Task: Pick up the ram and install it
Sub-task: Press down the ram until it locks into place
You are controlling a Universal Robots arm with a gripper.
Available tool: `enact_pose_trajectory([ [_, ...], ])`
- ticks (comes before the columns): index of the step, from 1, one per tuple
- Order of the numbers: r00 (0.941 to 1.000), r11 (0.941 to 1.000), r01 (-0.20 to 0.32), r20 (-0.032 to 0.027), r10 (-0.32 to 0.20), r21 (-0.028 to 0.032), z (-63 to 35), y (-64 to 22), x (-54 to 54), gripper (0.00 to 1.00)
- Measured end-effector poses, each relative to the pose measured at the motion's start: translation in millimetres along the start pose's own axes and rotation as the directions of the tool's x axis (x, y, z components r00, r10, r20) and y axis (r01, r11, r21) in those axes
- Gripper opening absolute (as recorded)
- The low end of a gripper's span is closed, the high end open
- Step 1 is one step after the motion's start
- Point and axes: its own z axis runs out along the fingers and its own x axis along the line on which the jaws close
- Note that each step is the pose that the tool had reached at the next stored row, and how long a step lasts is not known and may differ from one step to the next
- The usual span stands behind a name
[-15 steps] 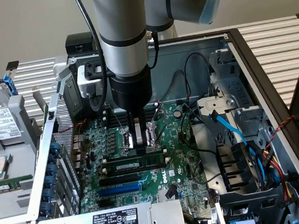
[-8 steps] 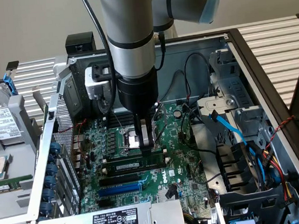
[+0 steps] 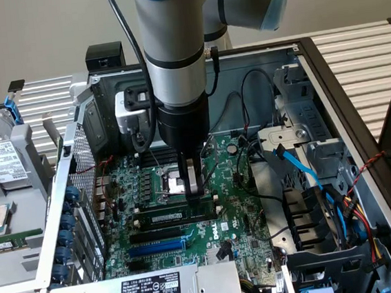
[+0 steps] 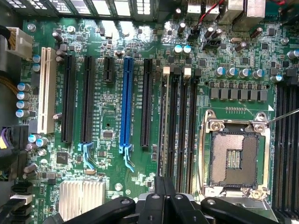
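Green circuit board of the motherboard (image 3: 236, 205) is seen lying inside the opened computer case (image 3: 357, 96), with the arm reaching down from above to the board's middle. The gripper (image 3: 197, 188) is seen with its fingers drawn together, just beside the square processor socket (image 3: 175, 183), on the exterior view's right of it. The ram (image 3: 178, 217) is seated lengthwise in a memory slot directly below and just nearer than the fingertips, its white label strip visible; whether the fingertips touch its upper edge cannot be told. In the wrist view, the ram (image 4: 164, 130) is shown edge-on among the black memory slots (image 4: 184, 126), between the blue expansion slot (image 4: 126, 100) and the processor socket (image 4: 233, 156), in line with the closed fingers (image 4: 163, 205).
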Motion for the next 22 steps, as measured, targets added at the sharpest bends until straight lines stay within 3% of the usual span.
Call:
enact_pose_trajectory([
  [14, 1.0000, 1.0000, 0.000, -0.0010, 0.000, 0.0004, 5.0, 0.4, 0.2, 0.11],
  [18, 1.0000, 1.0000, 0.000, -0.0002, 0.000, 0.0009, -1.0, 11.3, 0.0, 0.11],
  [22, 1.0000, 1.0000, 0.000, -0.0006, 0.000, 0.0008, -5.4, 28.3, 0.1, 0.11],
])
